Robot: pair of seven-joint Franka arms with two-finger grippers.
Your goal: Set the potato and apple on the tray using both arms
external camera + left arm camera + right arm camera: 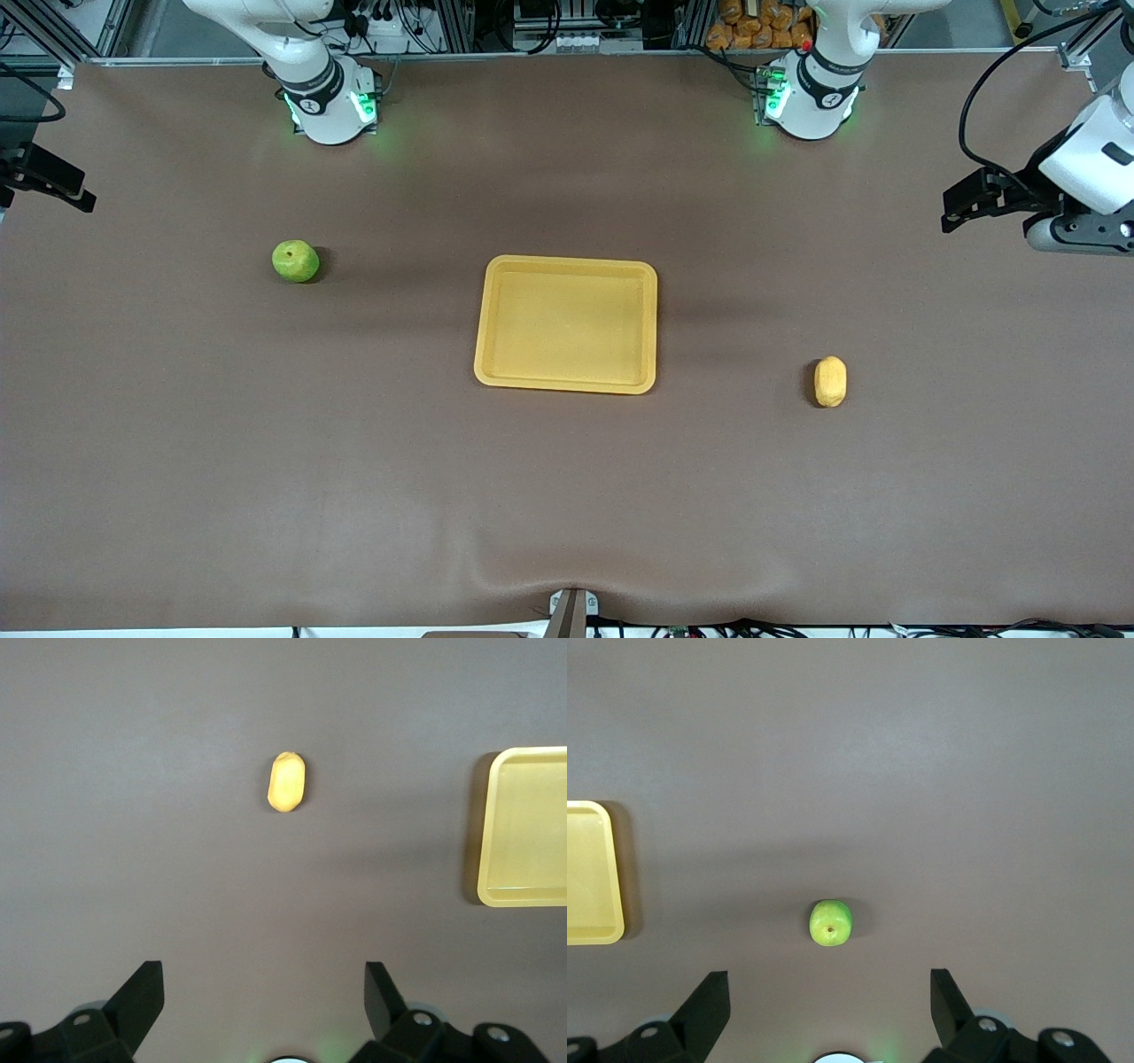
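tray (567,266) sitting mid-table, holding nothing | apple (295,261) lying toward right arm's end | potato (830,382) lying toward left arm's end | left gripper (264,992) and right gripper (830,994) hanging over the table, fingers apart

Even, soft overhead light on the matte brown counter (266,461), no glare. Short soft shadows lie at three o'clock of the apple (295,261) and tray (567,323). Focus sharp throughout.

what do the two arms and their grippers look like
Both arms are white and rounded, with black bands and green lights at the bases. The left gripper and right gripper each have two black wedge-shaped fingers. A black cable loops above the left arm's wrist.
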